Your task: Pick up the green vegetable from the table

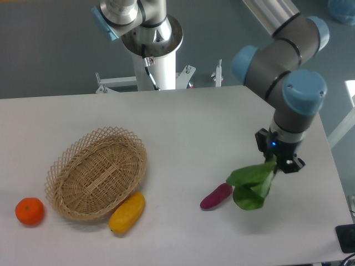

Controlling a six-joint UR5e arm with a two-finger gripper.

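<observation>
The black end effector (282, 161) pinches the stalk of the leafy green vegetable (250, 186); its floppy dark leaves hang over the white tabletop (183, 127).

On the table (183, 116), a basket (97, 172) sits at the left, with an orange (29, 211) to its left and a mango (127, 211) touching its front edge. The eggplant (216, 196) lies right of them, and the vegetable (250, 183) hangs from the gripper (281, 163) just to the eggplant's right.
</observation>
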